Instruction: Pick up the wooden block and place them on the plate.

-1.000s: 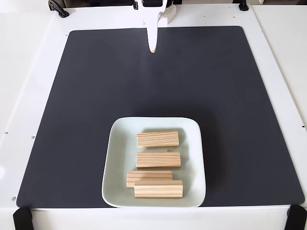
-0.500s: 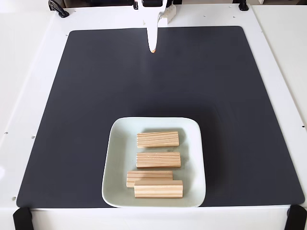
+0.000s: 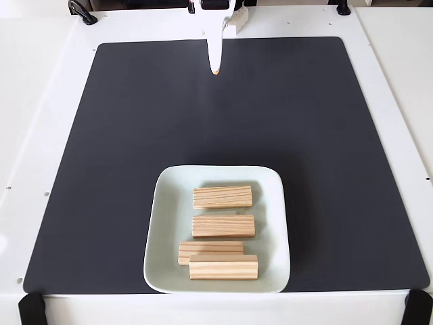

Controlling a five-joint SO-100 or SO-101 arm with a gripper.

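A dark grey mat (image 3: 223, 135) covered nearly all of a white tabletop (image 3: 40, 101), which showed as a pale border on every side. At six o'clock on the mat sat the plate (image 3: 162, 230), pale mint-white, square with rounded corners. All four wooden blocks were in it, lengthwise grain running left to right: one wooden block (image 3: 222, 196) at the twelve o'clock side, a second (image 3: 223, 225) just below it and apart, a third (image 3: 210, 248) lower still, and the fourth (image 3: 223, 267) at six o'clock, overlapping the third's near edge. Up at twelve o'clock the gripper (image 3: 215, 68) hung over the mat's far edge, well apart from the plate, its white fingers drawn together to a single point with nothing between them. Black clamps (image 3: 30, 308) sat at the table's near corners.
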